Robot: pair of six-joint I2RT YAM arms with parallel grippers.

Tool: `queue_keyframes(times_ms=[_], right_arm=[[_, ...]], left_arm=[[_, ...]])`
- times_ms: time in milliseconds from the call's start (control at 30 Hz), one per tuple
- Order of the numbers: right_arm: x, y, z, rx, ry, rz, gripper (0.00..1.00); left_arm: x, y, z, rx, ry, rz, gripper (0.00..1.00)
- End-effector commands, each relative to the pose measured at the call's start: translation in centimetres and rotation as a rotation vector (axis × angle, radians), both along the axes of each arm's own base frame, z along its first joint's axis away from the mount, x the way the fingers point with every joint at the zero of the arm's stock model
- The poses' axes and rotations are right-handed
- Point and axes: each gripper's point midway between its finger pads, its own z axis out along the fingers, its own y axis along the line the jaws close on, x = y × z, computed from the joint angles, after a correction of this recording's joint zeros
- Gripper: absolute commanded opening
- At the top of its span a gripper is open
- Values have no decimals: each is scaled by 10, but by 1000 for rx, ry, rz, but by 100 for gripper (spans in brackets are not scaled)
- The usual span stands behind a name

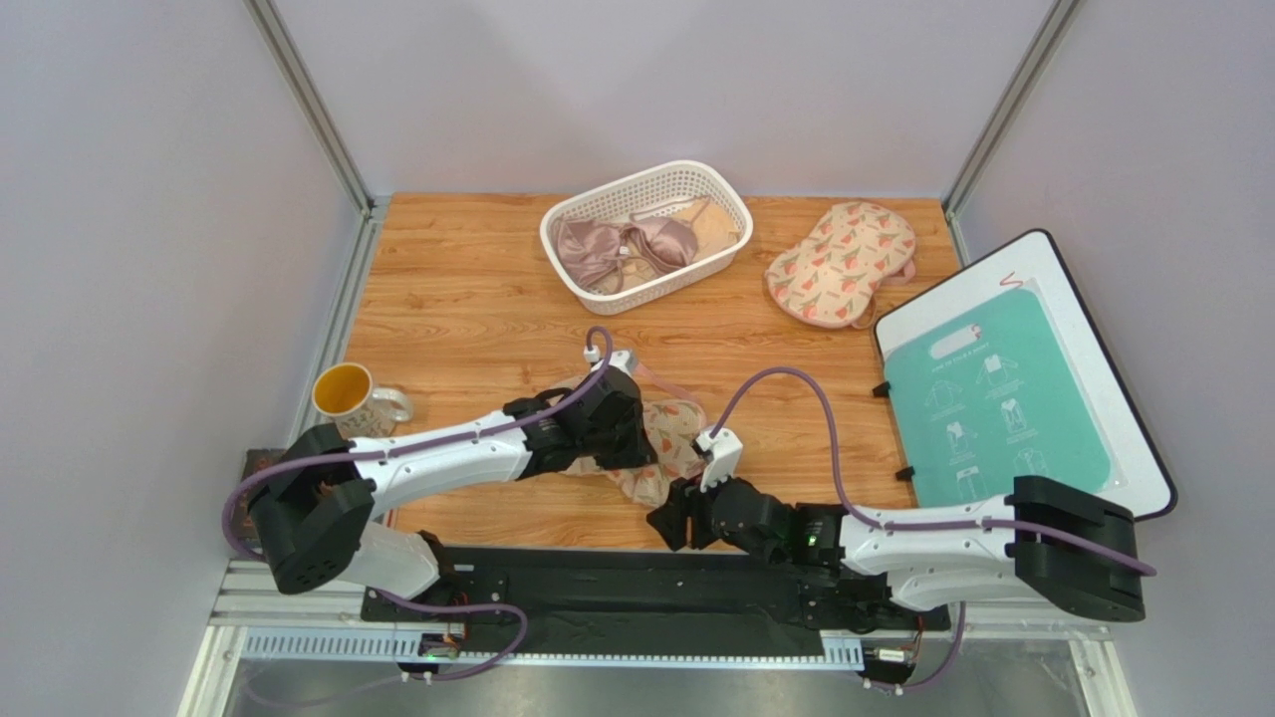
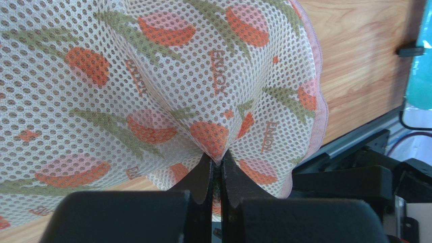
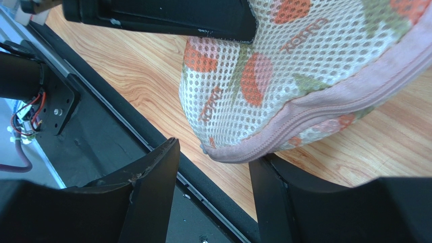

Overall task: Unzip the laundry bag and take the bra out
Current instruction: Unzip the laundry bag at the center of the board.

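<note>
- A white basket (image 1: 659, 289) holds a shiny pink bra (image 1: 614, 247).
- The floral mesh laundry bag (image 1: 671, 438), pink-edged, lies in front of the basket.
- The left gripper (image 2: 217, 164) jaws pinch its mesh; the right gripper (image 3: 215, 154) jaws are spread.

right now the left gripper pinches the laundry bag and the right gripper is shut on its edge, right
No: the right wrist view shows the right gripper open at the edge of the laundry bag. The left gripper does pinch it.
</note>
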Motion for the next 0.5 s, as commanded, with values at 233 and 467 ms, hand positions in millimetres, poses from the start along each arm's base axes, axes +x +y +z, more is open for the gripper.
queue_keyframes(times_ms=[233,467], right_arm=[[12,-11,24,91,-73,-69,56],[19,-27,35,106,-121,-118,49]], left_arm=[[2,-26,48,-232,-5,41,0],[-2,-22,42,-213,5,35,0]])
